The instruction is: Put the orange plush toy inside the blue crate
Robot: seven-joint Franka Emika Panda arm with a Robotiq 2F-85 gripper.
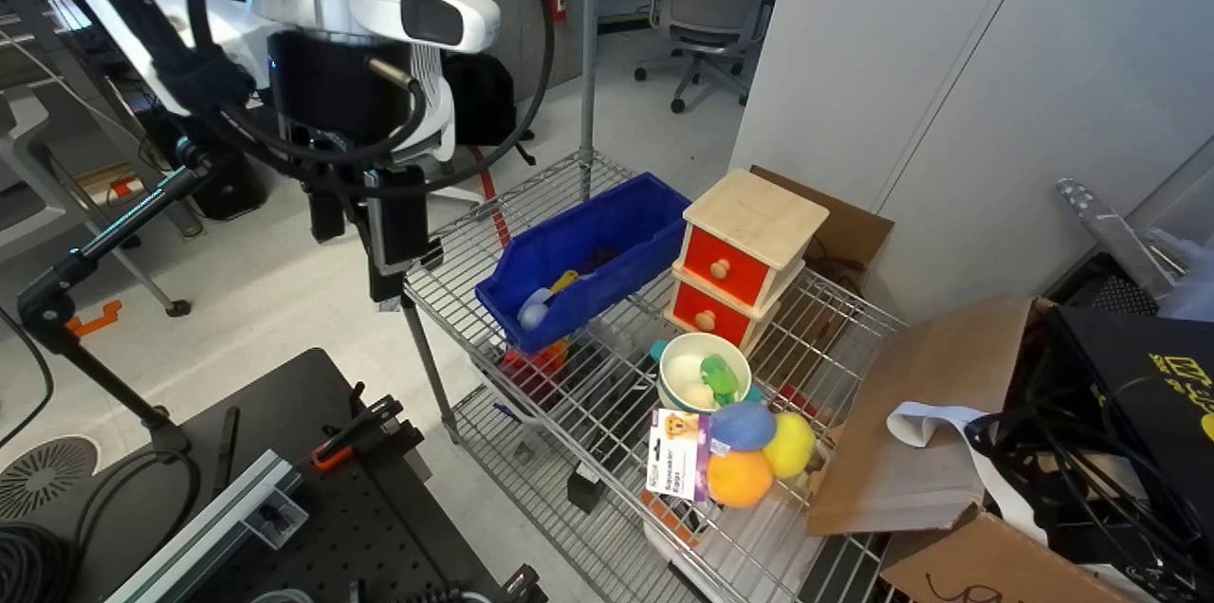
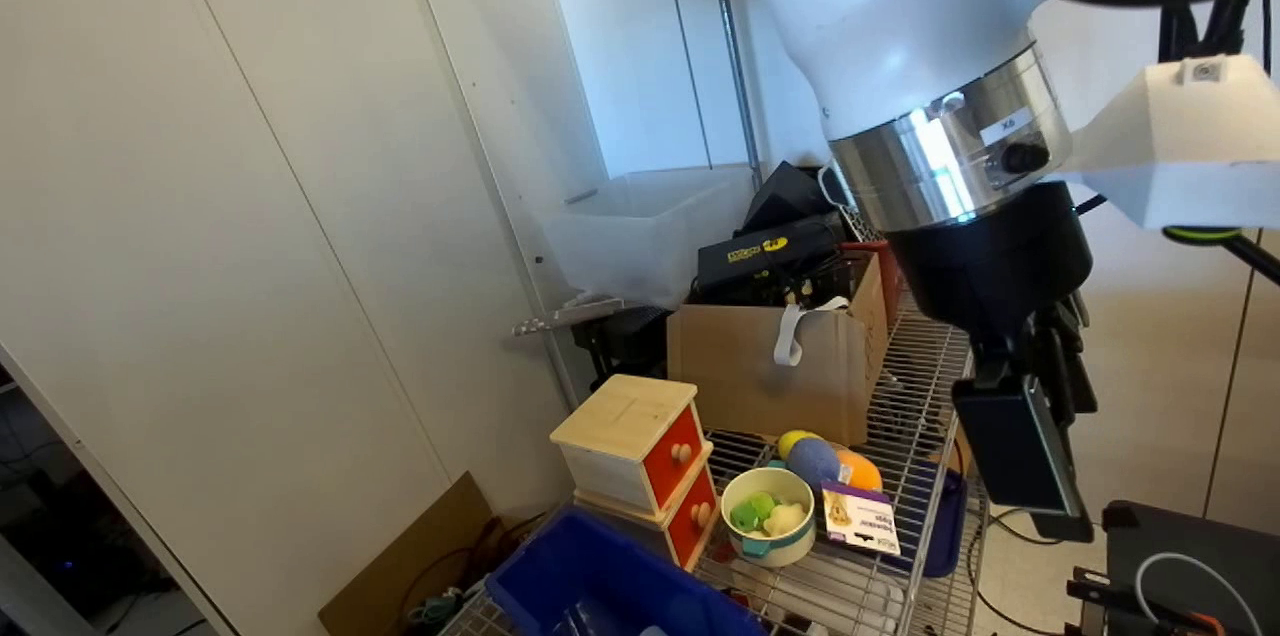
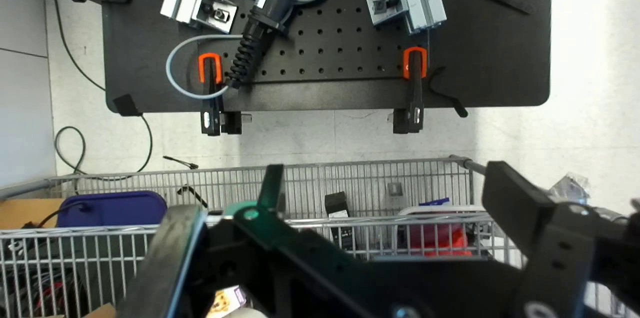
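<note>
The orange plush toy (image 1: 739,478) is a round orange ball on the wire shelf, beside a blue ball, a yellow ball and a white-purple card. It also shows in an exterior view (image 2: 858,469), partly behind the card. The blue crate (image 1: 607,295) stands on the same shelf beside the wooden drawers; its near part shows in an exterior view (image 2: 620,571). My gripper (image 3: 386,188) is open and empty, fingers wide apart. In both exterior views it hangs (image 1: 365,247) (image 2: 1050,476) off the shelf's side, higher than the toy. Toy and crate are out of the wrist view.
A pale bowl (image 1: 675,385) with green and cream toys stands between the toy and red-and-tan drawers (image 1: 749,224). A cardboard box (image 2: 770,366) is beside the toy. A black table (image 3: 340,93) with clamps stands opposite the shelf. The crate holds a spoon and small items.
</note>
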